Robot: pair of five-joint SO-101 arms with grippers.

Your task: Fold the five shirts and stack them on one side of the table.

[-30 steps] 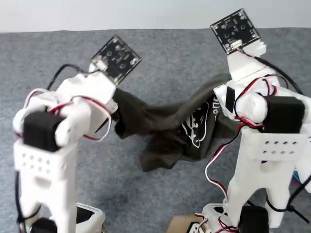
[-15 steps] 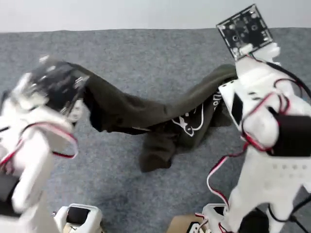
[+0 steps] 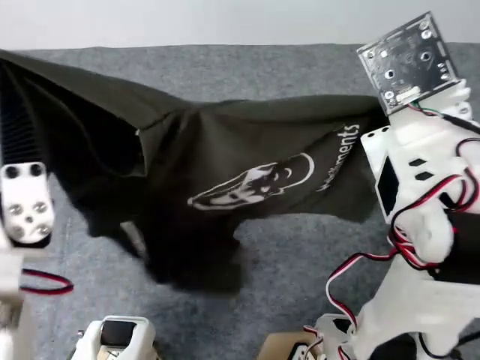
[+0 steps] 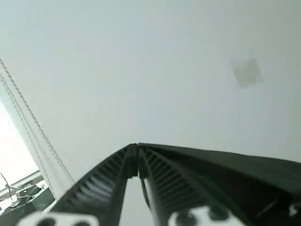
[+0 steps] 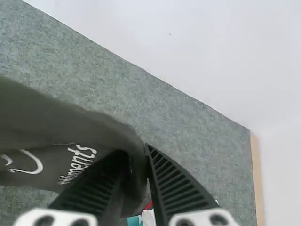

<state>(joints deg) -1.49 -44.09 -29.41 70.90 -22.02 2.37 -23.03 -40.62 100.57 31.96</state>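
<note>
High view, surface: a table (image 3: 300,255) covered in grey felt, with a white wall (image 3: 225,22) along its far edge.
High view, shirt: one dark olive shirt (image 3: 247,150) with a white print hangs spread between the two arms, above the felt. Its lowest folds sag near the left arm (image 3: 26,202); I cannot tell whether they touch the table.
High view, arms: the left arm is at the left edge and the right arm (image 3: 420,180) at the right edge, each at one end of the cloth.
High view, open room: bare felt shows between the shirt and the far wall, and in front of the shirt toward the arm bases.
Left wrist view, end effector: the left gripper (image 4: 137,149) has its jaws brought together at the tips, and the shirt (image 4: 244,172) runs off from the pinch.
Left wrist view, room: a plain white wall (image 4: 155,70) lies behind, with a bright patch at one corner.
Right wrist view, end effector: the right gripper (image 5: 137,154) is clamped on a fold of the shirt (image 5: 56,136), which lies between the jaws.
Right wrist view, edges: grey table (image 5: 188,132) lies beyond the cloth, ending at the wall (image 5: 188,42) and at a wooden edge (image 5: 254,179).
</note>
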